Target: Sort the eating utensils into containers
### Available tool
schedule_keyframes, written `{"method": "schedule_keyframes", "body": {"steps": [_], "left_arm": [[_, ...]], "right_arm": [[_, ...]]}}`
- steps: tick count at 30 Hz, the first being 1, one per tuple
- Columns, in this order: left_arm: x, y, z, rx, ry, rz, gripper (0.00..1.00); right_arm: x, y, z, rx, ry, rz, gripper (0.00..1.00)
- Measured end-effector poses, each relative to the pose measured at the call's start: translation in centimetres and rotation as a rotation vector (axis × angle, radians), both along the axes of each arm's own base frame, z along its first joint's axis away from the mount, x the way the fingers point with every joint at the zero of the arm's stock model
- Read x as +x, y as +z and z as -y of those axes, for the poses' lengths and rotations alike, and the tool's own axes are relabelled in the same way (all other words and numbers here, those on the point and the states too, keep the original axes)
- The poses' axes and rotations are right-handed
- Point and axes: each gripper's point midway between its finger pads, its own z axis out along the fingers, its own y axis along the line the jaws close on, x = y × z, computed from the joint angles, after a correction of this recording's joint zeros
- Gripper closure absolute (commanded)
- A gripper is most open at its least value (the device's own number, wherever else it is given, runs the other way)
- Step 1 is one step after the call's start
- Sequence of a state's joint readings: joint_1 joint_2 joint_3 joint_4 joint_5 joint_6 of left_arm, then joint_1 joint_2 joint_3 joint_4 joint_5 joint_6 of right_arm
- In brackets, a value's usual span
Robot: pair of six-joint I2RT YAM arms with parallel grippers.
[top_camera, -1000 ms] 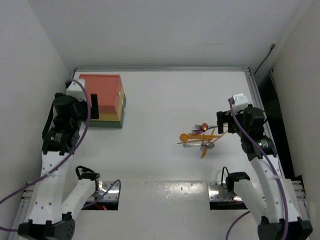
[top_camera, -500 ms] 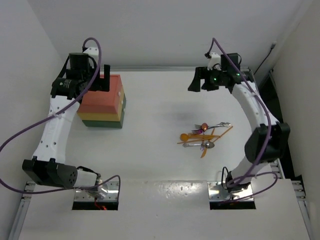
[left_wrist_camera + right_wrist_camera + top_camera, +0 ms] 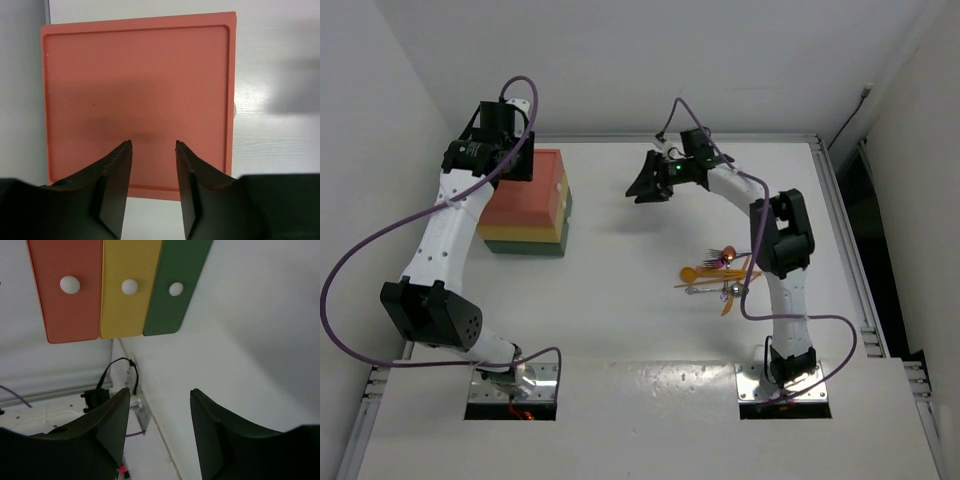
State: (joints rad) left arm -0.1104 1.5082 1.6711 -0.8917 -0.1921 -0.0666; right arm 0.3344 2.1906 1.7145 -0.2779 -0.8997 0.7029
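**Top view.** The containers (image 3: 525, 198), one block of stacked shallow rectangular drawers (red-orange on top, yellow in the middle, dark green at the bottom), sit at the far left of the white table (image 3: 620, 300). The left arm reaches up and over. The left gripper (image 3: 513, 160) hangs above the far-left corner of the block. The right arm stretches across toward the far middle, and the right gripper (image 3: 645, 186) is pointed at the block but well apart from it. The eating utensils (image 3: 720, 275), small thin plastic spoons and forks in orange and purple-pink plus one silver metal spoon, lie in a loose crossed heap on the right half of the table. They are near the right arm's elbow and well apart from the drawers. None is in a drawer.

**Left wrist view.** This view looks straight down on the red-orange top. The left gripper (image 3: 153, 144) has its two dark fingers parted, with a plain gap between them. Nothing is in the gap, only the lid surface below. Whether the tips touch the lid I cannot tell.

**Right wrist view.** The three drawer fronts run along the top of the picture, side by side and flush, each with a round white knob (image 3: 129, 286). The right gripper (image 3: 160, 392) stands well spread and holds nothing. It is clear of the fronts. A black cable (image 3: 117, 371) loops beyond the fingers.
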Motion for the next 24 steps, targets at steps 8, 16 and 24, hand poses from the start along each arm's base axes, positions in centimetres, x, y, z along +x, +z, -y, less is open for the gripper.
{"method": "schedule_keyframes", "body": {"steps": [8,16,24], "left_arm": [[0.5,-1.6,-0.7,-0.009,0.029,-0.044,0.80],[0.7,-5.0,-0.8,-0.067,0.010,-0.141,0.80],[0.9,-5.1,-1.4,-0.110,0.002,-0.114,0.50]], "right_arm": [[-2.1,-3.2,-9.0,0.214,0.088,-0.184,0.50],[-4.1,-5.2,-13.2,0.268,0.079,-0.260,0.45],[-4.2,-8.9,-15.3,0.280,0.019,-0.333,0.45]]}}
